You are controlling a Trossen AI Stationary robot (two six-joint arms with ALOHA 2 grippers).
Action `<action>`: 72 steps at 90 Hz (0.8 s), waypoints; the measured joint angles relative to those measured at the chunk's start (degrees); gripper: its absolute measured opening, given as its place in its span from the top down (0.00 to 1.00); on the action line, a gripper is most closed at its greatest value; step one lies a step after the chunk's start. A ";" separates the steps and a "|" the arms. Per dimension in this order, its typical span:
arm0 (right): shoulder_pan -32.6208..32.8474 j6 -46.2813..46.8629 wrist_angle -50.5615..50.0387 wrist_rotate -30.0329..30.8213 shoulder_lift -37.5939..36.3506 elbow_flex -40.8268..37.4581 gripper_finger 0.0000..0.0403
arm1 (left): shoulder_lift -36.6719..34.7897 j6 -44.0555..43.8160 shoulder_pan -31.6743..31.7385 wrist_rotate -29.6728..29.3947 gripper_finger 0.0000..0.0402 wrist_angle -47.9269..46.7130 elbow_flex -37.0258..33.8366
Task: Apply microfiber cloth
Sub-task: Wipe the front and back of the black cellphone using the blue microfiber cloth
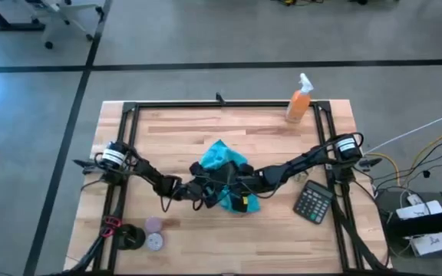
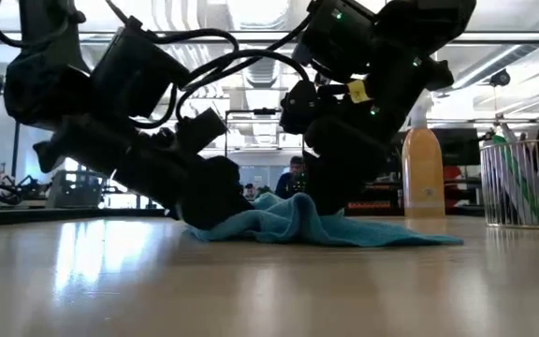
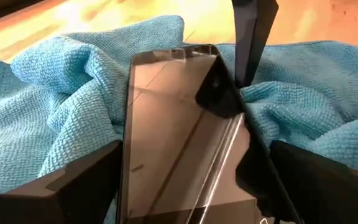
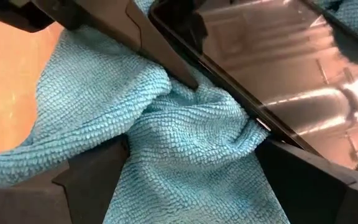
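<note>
The microfiber cloth (image 1: 222,178) is lying bunched mid-counter (image 1: 183,134), under the phone (image 3: 179,130). The left claw (image 3: 179,186) is gripping the phone's edges. The right claw (image 4: 191,168) is open over a cloth fold right beside the phone's long edge.

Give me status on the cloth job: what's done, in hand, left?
Done: both arms have met mid-table at the microfiber cloth, with the phone lying on it. In hand: the left hand brackets the phone; the right hand straddles a bunched fold of cloth at the phone's edge. Left: the screen shows bare, so covering or wiping it looks not yet done.
</note>
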 joint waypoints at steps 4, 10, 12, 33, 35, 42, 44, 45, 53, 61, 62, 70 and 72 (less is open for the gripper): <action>0.00 0.00 0.01 -0.02 0.00 0.00 0.13 | -0.46 0.16 0.02 0.55 0.03 -0.57 -0.16; 0.00 0.02 0.01 -0.02 0.00 0.00 0.13 | -0.84 -0.46 0.20 0.89 0.03 -1.55 -0.19; 0.00 0.02 0.01 -0.03 -0.02 0.00 0.13 | -0.92 -0.89 0.33 1.03 0.04 -1.99 -0.19; 0.00 -0.92 -1.28 -0.96 -1.73 1.00 0.13 | -1.53 -2.81 1.42 3.84 0.19 -3.52 -0.24; -0.01 -1.03 -1.37 -1.06 -1.84 0.98 0.13 | -1.74 -2.56 1.42 4.00 0.19 -3.62 -0.26; -0.02 -1.29 -1.95 -1.11 -2.10 0.96 0.13 | -3.44 -0.62 1.46 5.01 0.19 -5.47 -0.35; -0.02 -1.29 -2.33 -1.09 -2.16 0.96 0.13 | -4.11 0.13 1.46 5.17 0.19 -6.19 -0.43; -0.02 -1.29 -2.55 -1.09 -2.18 0.98 0.13 | -4.46 0.56 1.46 5.23 0.19 -6.58 -0.46; 0.00 -1.31 -3.67 -0.81 -2.10 1.02 0.13 | -7.93 3.88 1.56 5.45 0.19 -9.18 -0.87; 0.00 -1.10 -3.59 -0.62 -2.10 0.50 0.13 | -12.17 5.75 1.70 5.15 0.19 -11.25 -0.89; 0.00 -1.05 -3.53 -0.59 -2.10 0.44 0.13 | -12.77 5.86 1.71 5.12 0.19 -11.63 -0.89; -0.06 -0.38 -3.16 -0.13 -2.21 -0.53 0.13 | -17.27 7.00 1.73 4.76 0.19 -15.21 -1.00; -0.09 -0.05 -3.20 0.02 -2.22 -0.74 0.13 | -18.45 7.23 1.73 4.86 0.19 -16.30 -1.11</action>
